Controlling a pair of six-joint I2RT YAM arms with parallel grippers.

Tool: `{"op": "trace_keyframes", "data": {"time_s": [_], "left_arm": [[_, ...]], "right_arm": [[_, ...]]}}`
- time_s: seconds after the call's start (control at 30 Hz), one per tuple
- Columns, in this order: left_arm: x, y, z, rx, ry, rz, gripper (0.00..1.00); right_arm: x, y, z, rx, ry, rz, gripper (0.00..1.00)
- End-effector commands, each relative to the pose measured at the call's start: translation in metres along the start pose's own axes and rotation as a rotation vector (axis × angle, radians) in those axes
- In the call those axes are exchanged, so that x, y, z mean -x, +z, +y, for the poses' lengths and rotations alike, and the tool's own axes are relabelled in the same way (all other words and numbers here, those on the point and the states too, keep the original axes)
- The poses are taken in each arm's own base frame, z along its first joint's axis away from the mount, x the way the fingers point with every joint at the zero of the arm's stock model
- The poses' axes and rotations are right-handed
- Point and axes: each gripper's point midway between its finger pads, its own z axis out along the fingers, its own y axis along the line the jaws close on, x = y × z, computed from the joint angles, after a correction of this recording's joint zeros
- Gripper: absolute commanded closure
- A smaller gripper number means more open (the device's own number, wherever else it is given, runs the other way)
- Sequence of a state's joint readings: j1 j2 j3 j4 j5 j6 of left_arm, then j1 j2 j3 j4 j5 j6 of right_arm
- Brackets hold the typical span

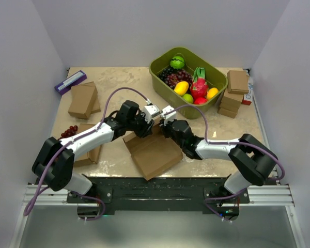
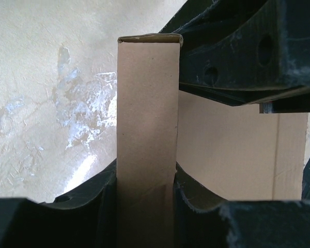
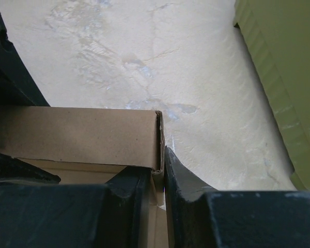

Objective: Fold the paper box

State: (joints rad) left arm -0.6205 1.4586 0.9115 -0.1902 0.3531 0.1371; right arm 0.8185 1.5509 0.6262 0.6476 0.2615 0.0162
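Note:
The paper box (image 1: 154,154), a plain brown cardboard mailer, lies at the middle of the table with its far walls raised. My left gripper (image 1: 144,125) is shut on the far-left wall; in the left wrist view that wall (image 2: 147,129) stands as an upright strip between my jaws (image 2: 146,206). My right gripper (image 1: 164,125) is shut on the far-right corner; in the right wrist view the folded double wall (image 3: 93,137) is pinched at its end between my fingers (image 3: 157,181). The two grippers meet close together over the box's far edge.
An olive-green tub (image 1: 187,80) of fruit stands at the back right, its wall also in the right wrist view (image 3: 284,77). Small cardboard boxes sit at the back left (image 1: 83,99) and far right (image 1: 232,93). A purple item (image 1: 70,81) and dark grapes (image 1: 68,131) lie left.

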Motion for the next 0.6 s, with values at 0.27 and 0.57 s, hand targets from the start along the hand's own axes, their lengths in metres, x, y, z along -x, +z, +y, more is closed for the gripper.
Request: {"op": "trace_keyframes", "data": {"time_s": [0.27,0.57], "left_arm": [[0.002,-0.002,-0.012,-0.073,-0.054,-0.014,0.75],[0.007,-0.004,-0.011,-0.084,-0.063,-0.033,0.75]], "right_arm": [[-0.013,-0.01,-0.074,-0.387,-0.027,0.025,1.0],[-0.018,-0.011,-0.076,-0.421,0.031,0.037,1.0]]}}
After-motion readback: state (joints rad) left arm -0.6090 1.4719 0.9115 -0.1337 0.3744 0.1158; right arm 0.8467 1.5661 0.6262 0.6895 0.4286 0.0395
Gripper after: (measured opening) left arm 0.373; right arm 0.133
